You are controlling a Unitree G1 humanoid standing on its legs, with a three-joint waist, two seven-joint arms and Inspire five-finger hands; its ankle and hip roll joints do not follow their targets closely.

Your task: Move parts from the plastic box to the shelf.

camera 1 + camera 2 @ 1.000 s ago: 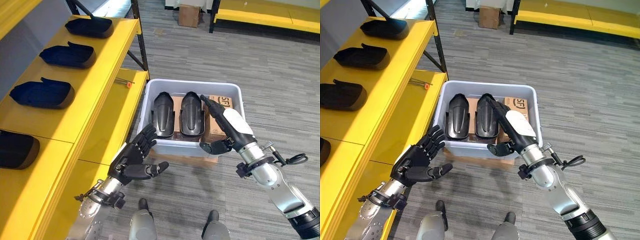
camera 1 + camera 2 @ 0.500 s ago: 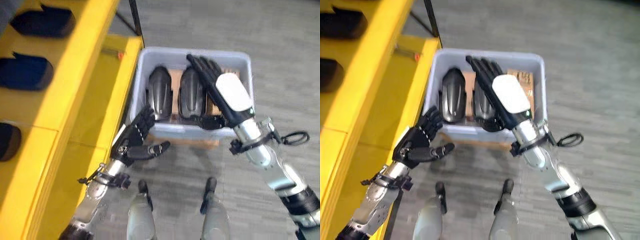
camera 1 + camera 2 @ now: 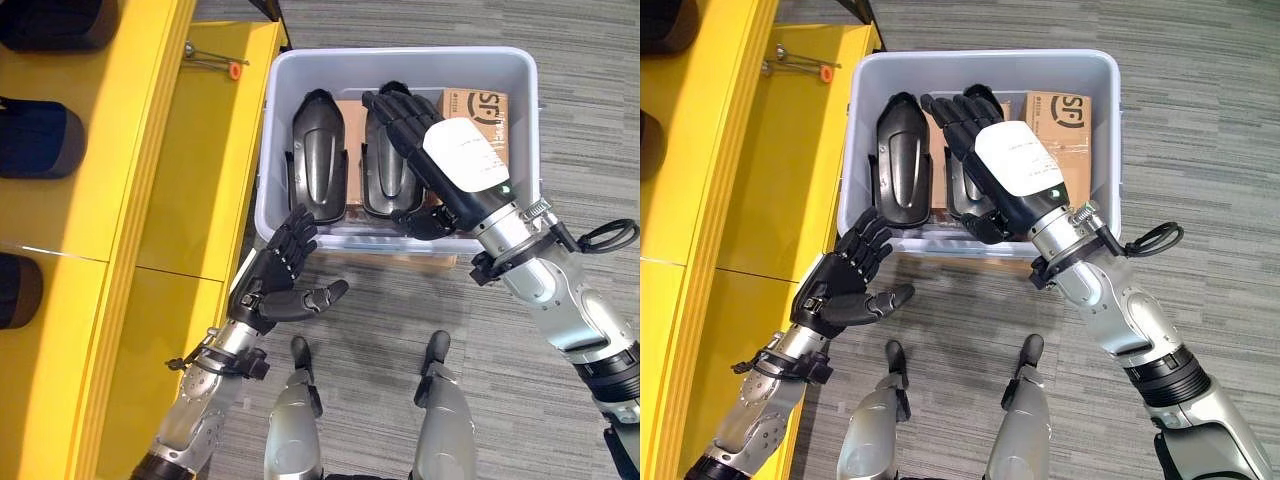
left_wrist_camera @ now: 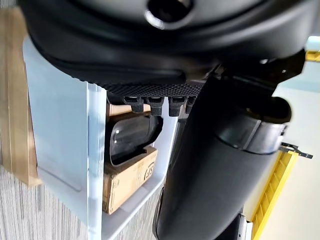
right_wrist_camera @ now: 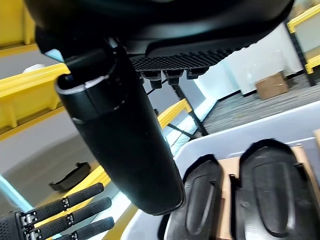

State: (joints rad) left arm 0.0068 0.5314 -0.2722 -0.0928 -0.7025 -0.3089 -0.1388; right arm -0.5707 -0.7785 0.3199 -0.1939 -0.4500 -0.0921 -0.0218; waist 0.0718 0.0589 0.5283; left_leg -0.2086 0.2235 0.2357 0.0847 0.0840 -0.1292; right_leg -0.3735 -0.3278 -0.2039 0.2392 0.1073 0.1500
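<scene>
Grey plastic box [image 3: 270, 150] holds two black parts; in your left eye view, your right hand [image 3: 440, 160] hovers over the right part [image 3: 385, 165], fingers straight and spread. Left part [image 3: 318, 160] lies just beside it. In your right eye view, your left hand [image 3: 845, 285] waits near the box's near wall, fingers open, beside the yellow shelf [image 3: 710, 180].
</scene>
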